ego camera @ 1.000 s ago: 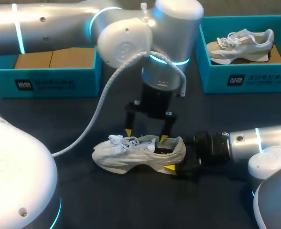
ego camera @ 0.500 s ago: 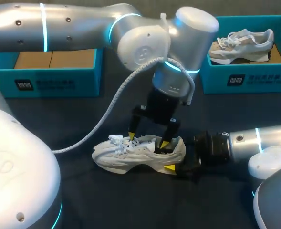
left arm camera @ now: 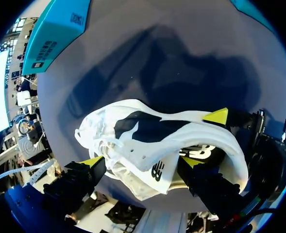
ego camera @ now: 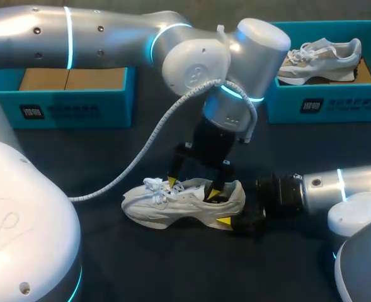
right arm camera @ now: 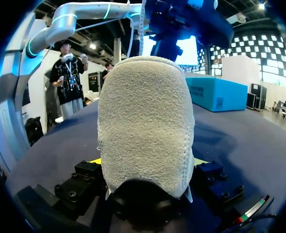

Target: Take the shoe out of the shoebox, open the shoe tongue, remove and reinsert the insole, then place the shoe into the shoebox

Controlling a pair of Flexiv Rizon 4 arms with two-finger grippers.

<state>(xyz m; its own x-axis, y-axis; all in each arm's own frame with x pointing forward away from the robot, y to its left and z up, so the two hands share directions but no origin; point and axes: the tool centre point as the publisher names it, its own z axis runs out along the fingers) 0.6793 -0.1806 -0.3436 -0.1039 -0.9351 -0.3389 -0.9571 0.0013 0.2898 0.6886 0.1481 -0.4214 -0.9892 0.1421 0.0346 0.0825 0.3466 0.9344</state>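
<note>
The dark table (ego camera: 109, 157) carries everything. The left arm (ego camera: 109, 31) reaches in over it and hangs its gripper above the work. The right arm (ego camera: 336, 189) lies low along the surface. An open box (ego camera: 65, 107), with only cardboard showing inside, sits well beyond the left gripper (ego camera: 193, 187). A second box (ego camera: 324, 104), holding a beige shoe (ego camera: 317, 60), sits well beyond the right gripper (right arm camera: 147, 164).

The white shoe (ego camera: 172, 204) stands upright on the table, out of its box, directly under the left gripper and just ahead of the right one. The right gripper is closed on the heel (right arm camera: 145, 121), with a yellow tip against each side. The left gripper is spread wide and grips nothing. One finger is at the laces (ego camera: 155, 185) and the other dips into the opening behind the tongue (ego camera: 190, 186).

The step in hand looks to be opening the tongue. It should go best if the inner finger draws the tongue toward the toe, slowly and with little lift. Meanwhile the right gripper pins the heel so the shoe neither slides nor tips.

The cloth surface may drag on the sole. Both boxes are well apart from the grippers, so the pull should have room. A white cable (ego camera: 147, 145) loops down beside the left gripper, near the toe, and could snag.
</note>
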